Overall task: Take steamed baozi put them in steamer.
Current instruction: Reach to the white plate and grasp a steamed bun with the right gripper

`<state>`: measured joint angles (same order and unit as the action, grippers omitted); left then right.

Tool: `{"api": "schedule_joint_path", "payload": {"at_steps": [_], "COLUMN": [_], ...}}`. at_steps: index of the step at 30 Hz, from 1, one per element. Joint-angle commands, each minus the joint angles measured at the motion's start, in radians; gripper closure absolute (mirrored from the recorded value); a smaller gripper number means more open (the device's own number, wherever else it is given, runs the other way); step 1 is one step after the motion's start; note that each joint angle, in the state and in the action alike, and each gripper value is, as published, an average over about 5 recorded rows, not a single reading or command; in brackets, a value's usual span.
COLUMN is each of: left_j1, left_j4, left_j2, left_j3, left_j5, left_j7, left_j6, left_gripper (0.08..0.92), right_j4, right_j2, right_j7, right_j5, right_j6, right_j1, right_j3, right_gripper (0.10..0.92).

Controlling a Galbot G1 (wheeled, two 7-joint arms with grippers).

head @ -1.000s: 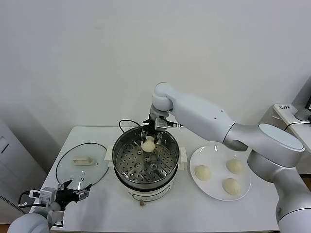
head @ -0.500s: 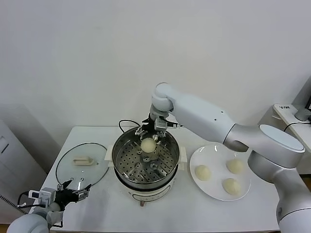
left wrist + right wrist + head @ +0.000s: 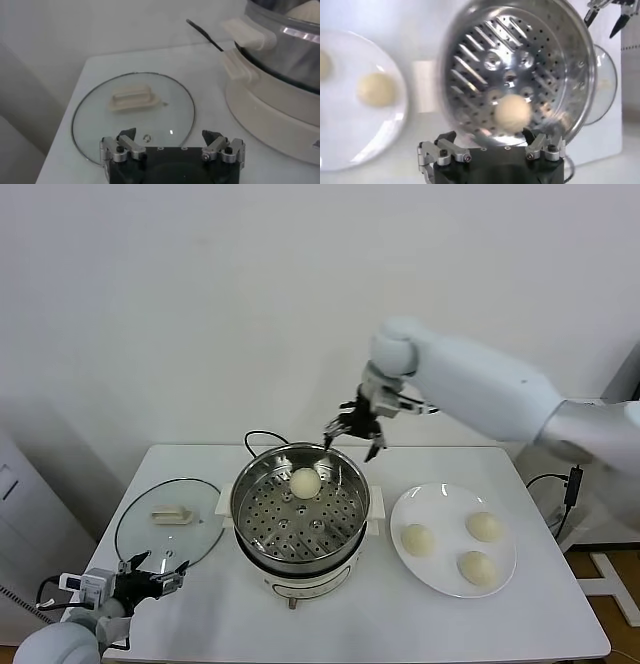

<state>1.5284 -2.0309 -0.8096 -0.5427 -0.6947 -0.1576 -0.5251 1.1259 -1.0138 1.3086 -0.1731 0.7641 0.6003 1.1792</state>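
The steamer (image 3: pixel 300 526) is a shiny steel pot on a white base at the table's middle. One baozi (image 3: pixel 305 481) lies on its perforated tray near the back wall; in the right wrist view this baozi (image 3: pixel 512 113) lies free in the steamer (image 3: pixel 485 52). Three more baozi (image 3: pixel 417 538) (image 3: pixel 484 526) (image 3: pixel 476 567) rest on the white plate (image 3: pixel 447 509). My right gripper (image 3: pixel 355 430) hangs open and empty above the pot's back right rim. My left gripper (image 3: pixel 150 577) is parked open at the table's front left corner.
A round glass lid (image 3: pixel 168 520) with a cream handle lies flat left of the steamer, just beyond my left gripper (image 3: pixel 170 135). A black cord (image 3: pixel 258 437) runs behind the pot. The plate (image 3: pixel 345 125) sits right of the steamer.
My right gripper opened and let go of the baozi, then rose and moved right, away from the pot. The baozi stayed on the tray. The left arm has not moved.
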Motion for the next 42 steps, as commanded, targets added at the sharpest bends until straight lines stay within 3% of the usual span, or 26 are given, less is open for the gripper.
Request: {"api": "schedule_joint_path", "payload": {"at_steps": [1, 15, 42], "left_j1": [-0.003, -0.015, -0.011], "left_j4": [-0.005, -0.011, -0.018], "left_j2": [0.000, -0.006, -0.016], "left_j3": [-0.001, -0.002, -0.003], "left_j5": [-0.002, -0.003, 0.005], "left_j7": [-0.002, -0.003, -0.007], "left_j6": [-0.002, -0.005, -0.010], "left_gripper": [0.177, 0.177, 0.177], "right_j4": [0.036, 0.062, -0.019], "right_j2": [0.183, 0.263, 0.210], "right_j7": [0.017, -0.110, -0.240], "right_j5": [-0.289, -0.253, -0.166], "right_j6": [-0.607, -0.696, -0.751], "right_j1": [0.113, -0.034, -0.317], "right_j3": [0.232, 0.250, 0.154], "right_gripper": [0.203, 0.203, 0.203]}}
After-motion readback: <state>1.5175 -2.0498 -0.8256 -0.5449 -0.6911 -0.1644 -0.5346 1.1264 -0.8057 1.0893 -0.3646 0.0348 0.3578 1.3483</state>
